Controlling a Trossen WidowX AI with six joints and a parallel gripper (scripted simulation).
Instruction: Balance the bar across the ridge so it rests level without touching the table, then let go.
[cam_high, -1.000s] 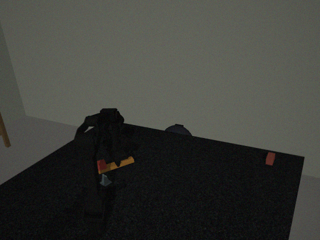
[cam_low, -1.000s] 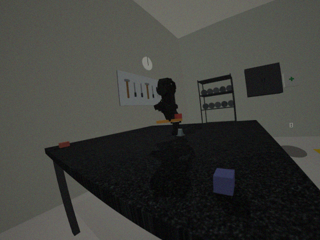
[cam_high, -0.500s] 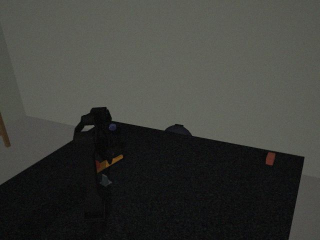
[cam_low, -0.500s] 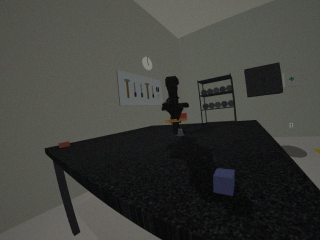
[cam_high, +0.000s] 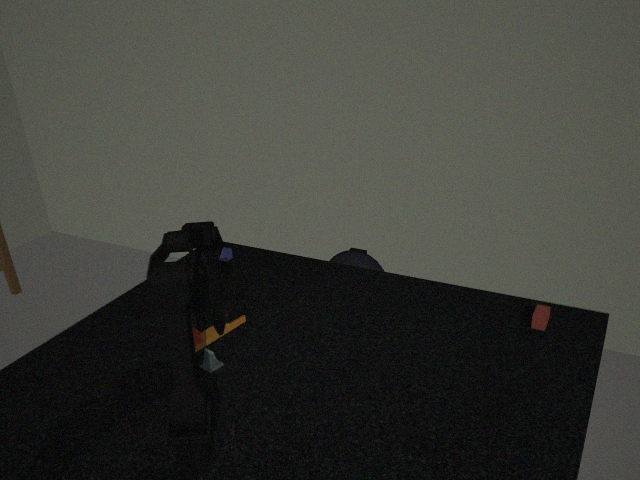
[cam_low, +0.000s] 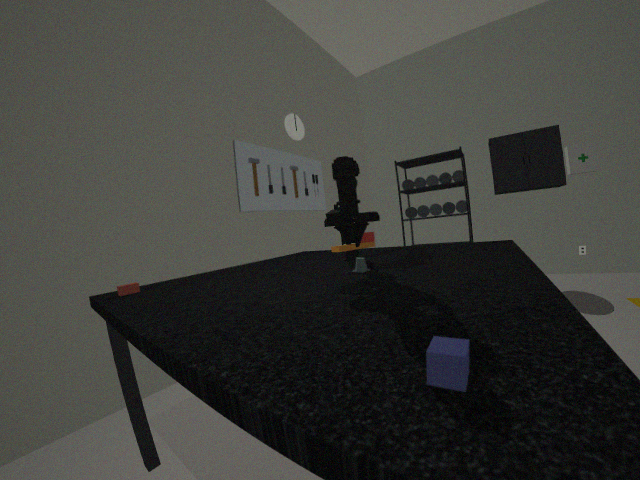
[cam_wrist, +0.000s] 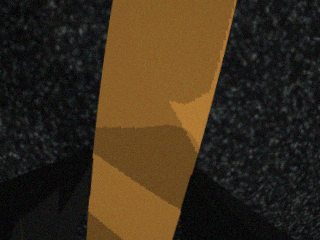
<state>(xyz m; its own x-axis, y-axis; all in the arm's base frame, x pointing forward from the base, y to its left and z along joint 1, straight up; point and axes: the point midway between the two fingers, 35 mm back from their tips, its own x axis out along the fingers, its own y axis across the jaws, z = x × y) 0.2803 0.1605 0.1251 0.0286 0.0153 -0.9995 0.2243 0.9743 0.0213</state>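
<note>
An orange bar (cam_high: 235, 322) (cam_low: 341, 248) (cam_wrist: 155, 65) is held in the air, with a red block (cam_high: 196, 336) (cam_low: 368, 237) on one end. My gripper (cam_high: 220, 330) (cam_low: 353, 244) is shut on the bar, between its two ends. The grey ridge (cam_high: 210, 361) (cam_low: 360, 265) stands on the black table (cam_high: 387, 372) (cam_low: 248, 320). In the exterior view the bar is above the ridge, with a gap between them. The ridge does not show in the wrist view. In the top view the arm hides part of the bar's block end.
A blue-violet block (cam_high: 225, 254) (cam_low: 448, 363) stands on the table. A red-orange block (cam_high: 540, 317) (cam_low: 128, 289) lies near a table corner, far from the bar. The arm stands beside the ridge in the top view.
</note>
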